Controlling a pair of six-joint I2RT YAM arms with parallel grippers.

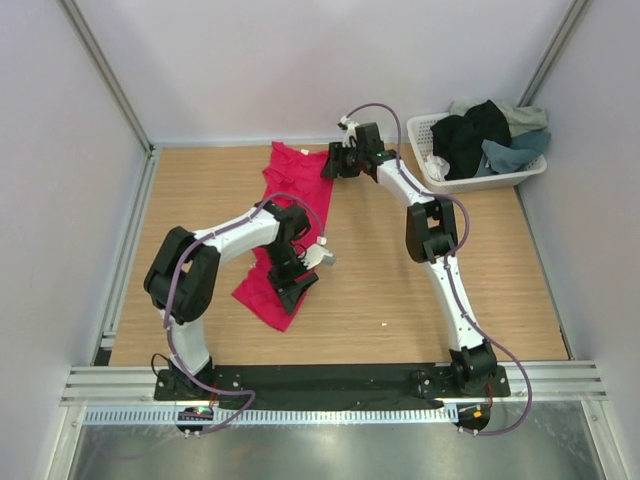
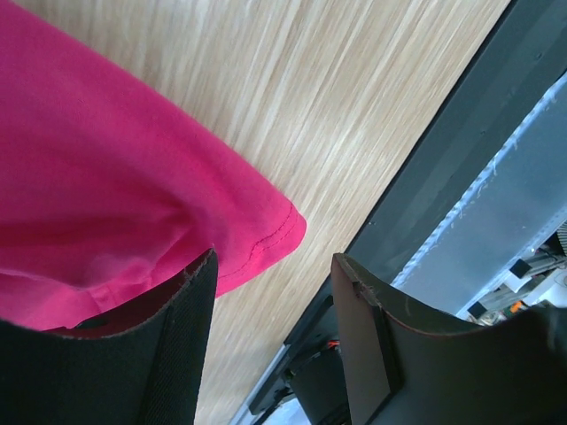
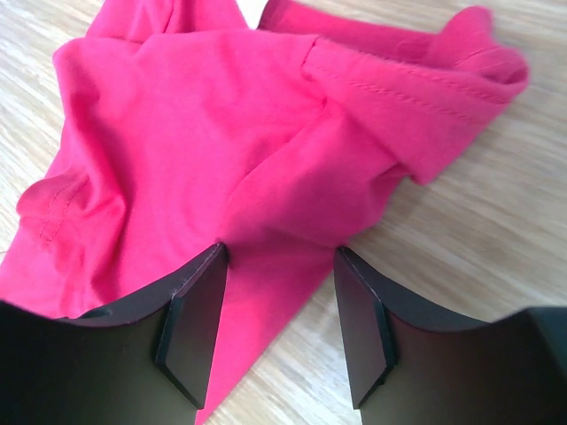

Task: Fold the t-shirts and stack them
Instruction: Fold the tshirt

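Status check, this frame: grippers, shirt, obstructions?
Left gripper open at near hem of crimson-pink cloth t-shirt. Right gripper open over its far end. Shirt stretched on wooden table, unstacked. Nothing blocking.

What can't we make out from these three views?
- Left wrist view: the crimson-pink t-shirt runs off the left and top edges. One finger of the left claw covers its near part.
- Right wrist view: the right claw is open astride a fold. Whether it touches the cloth is unclear.
- Top view: the left arm hides the t-shirt's middle. The heaped shirts in the white basket overlap, so their count is unclear.
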